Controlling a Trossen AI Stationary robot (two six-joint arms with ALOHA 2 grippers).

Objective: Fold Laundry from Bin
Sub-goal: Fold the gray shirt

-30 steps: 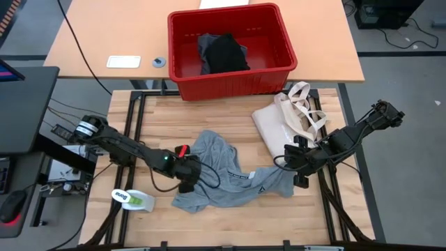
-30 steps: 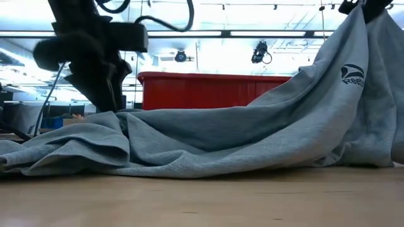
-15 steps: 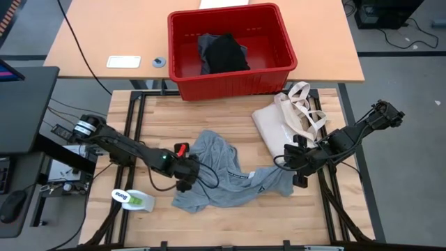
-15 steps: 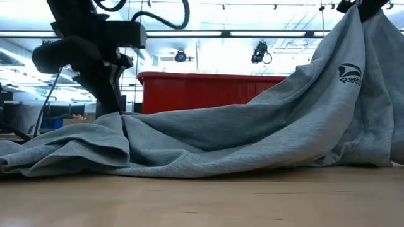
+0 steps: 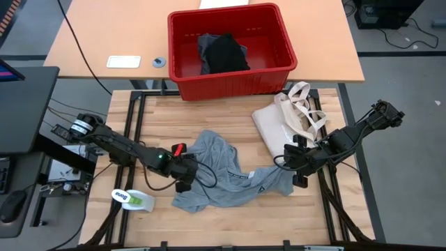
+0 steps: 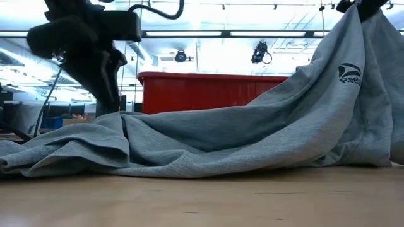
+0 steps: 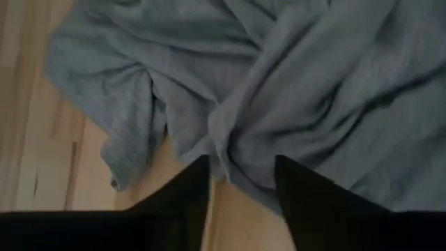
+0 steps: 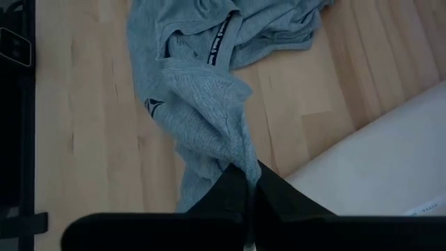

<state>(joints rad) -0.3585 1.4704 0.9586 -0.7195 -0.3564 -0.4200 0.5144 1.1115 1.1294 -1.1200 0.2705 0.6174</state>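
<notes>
While the right gripper [image 5: 293,169] pinches the grey T-shirt [image 5: 230,174], a black garment [image 5: 226,54] lies in the bin [image 5: 181,42].

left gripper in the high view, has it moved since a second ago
No. The left gripper has barely moved and is still over the edge of the light grey T-shirt.

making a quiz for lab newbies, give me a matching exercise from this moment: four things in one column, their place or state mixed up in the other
Things:
1. grey T-shirt
2. black garment
3. left gripper
4. right gripper

Places or states:
A. inside the red bin
B. open, at the shirt's edge
C. spread crumpled on the wooden table
D. shut on the shirt

Pairs: 1-C, 2-A, 3-B, 4-D
</notes>
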